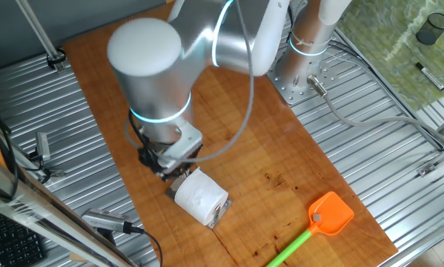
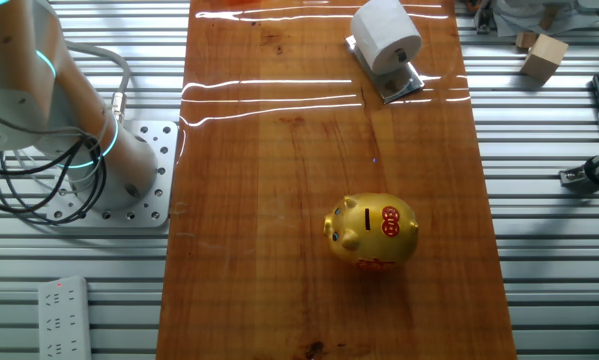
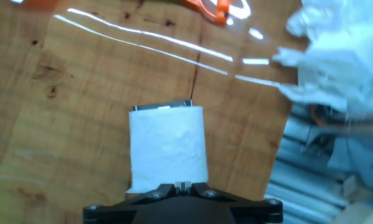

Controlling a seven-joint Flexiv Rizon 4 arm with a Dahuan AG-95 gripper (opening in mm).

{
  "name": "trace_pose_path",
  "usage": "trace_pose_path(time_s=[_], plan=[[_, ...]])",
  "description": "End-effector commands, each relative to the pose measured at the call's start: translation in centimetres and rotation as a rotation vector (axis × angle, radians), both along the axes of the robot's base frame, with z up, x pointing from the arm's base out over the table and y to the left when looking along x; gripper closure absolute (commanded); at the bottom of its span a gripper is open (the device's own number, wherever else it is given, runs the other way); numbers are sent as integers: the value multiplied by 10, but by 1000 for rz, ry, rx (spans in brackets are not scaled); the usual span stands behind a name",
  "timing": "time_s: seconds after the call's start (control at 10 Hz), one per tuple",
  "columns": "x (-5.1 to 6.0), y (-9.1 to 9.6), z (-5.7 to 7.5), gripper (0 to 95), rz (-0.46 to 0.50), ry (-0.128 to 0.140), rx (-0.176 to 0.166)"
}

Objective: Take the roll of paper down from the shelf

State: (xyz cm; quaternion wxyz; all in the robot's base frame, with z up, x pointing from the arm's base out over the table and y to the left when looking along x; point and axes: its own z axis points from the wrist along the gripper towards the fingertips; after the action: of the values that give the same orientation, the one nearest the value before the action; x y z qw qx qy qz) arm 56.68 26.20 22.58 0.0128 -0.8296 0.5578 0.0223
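Observation:
The roll of paper (image 1: 201,196) is a plump white cylinder lying on its side on the shelf (image 1: 220,215), a low shiny metal stand on the wooden board. Both also show in the other fixed view, the roll (image 2: 387,38) on the shelf (image 2: 404,85) at the board's far edge. In the hand view the roll (image 3: 167,146) fills the middle, with the shelf's edge (image 3: 164,106) just beyond it. My gripper (image 1: 170,169) hangs just up-left of the roll. In the hand view the gripper (image 3: 184,185) has its fingers pressed together, holding nothing, right at the roll's near side.
A golden piggy bank (image 2: 372,230) stands mid-board. An orange toy shovel (image 1: 329,215) with a green handle lies on the board's corner. A wooden block (image 2: 544,55) and a power strip (image 2: 64,315) lie off the board. White crumpled material (image 3: 329,56) lies at the right.

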Motion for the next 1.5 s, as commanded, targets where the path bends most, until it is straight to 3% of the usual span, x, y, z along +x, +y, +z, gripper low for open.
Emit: trace_pose_path(time_s=[0.1,0.5,0.7,0.9,1.1,1.2,1.3,1.5], plan=[[2,5,2,950,32,0,-24],[2,4,1,950,8,-3,-43],[2,4,1,950,-17,-18,-52],[2,4,1,950,37,-50,-118],[2,4,1,950,101,-31,-60],[2,4,1,950,125,-30,-47],[2,4,1,950,166,-23,6],[2,4,1,950,198,-2,54]])
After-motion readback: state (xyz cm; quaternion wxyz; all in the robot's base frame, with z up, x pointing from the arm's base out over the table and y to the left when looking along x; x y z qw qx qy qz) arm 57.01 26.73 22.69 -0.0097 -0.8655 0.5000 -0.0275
